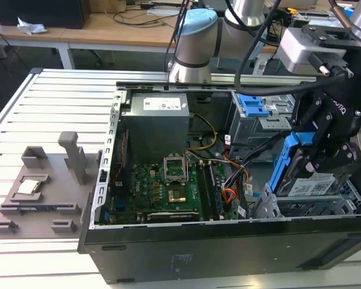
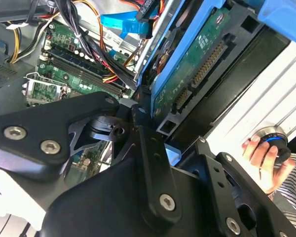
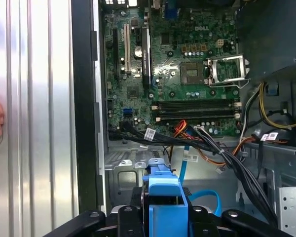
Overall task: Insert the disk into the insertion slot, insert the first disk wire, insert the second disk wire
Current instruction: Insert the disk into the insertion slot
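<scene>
My gripper (image 1: 317,158) is shut on the disk (image 1: 308,183), a silver drive with a white label in a bright blue carrier. The disk hangs tilted at the case's corner on the exterior view's right, its lower end just over the insertion slot (image 1: 350,201), a silver perforated cage. Whether disk and cage touch I cannot tell. In the first wrist view the blue carrier (image 3: 165,191) sits between the black fingers (image 3: 126,217), with the silver cage (image 3: 122,174) beyond it. The second wrist view has the disk's green underside (image 2: 200,54). Loose wires (image 3: 222,155) run beside the cage.
The open computer case holds a green motherboard (image 1: 162,186), a grey power supply (image 1: 156,114) and a taller grey bay with a blue latch (image 1: 253,107). A grey fixture (image 1: 39,183) lies on the slatted table. A person's hand (image 2: 259,153) rests by the case.
</scene>
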